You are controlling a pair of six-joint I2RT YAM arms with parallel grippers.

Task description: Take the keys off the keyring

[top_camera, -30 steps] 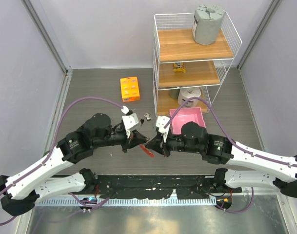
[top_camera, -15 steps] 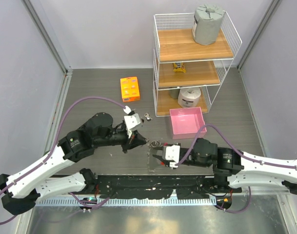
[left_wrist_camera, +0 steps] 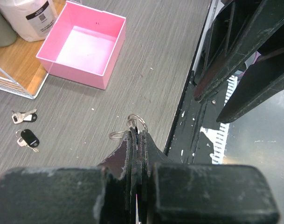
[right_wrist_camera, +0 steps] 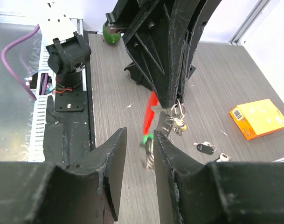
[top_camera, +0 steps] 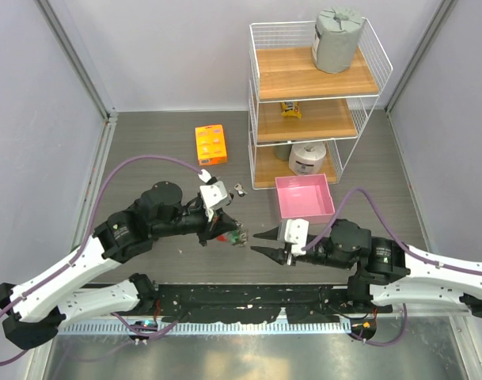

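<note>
Two pincers face each other near the middle of the top view, close but not touching. The left pincer [top_camera: 225,231] is shut tight on the keyring [left_wrist_camera: 136,122] and holds it over the grey counter [top_camera: 161,158]. A red strap [right_wrist_camera: 150,119] and a green tag [right_wrist_camera: 147,139] hang down from the ring, and some small keys [right_wrist_camera: 178,122] hang there too. The right pincer [top_camera: 253,243] is partly open and holds nothing. Its tips point at the hanging bunch from the right. Two loose keys [left_wrist_camera: 24,115] lie on the counter, in the lower left of the left wrist view, near a pink box [left_wrist_camera: 81,44]. An orange box [top_camera: 211,144] lies farther up, left of a wire shelf [top_camera: 296,75].
</note>
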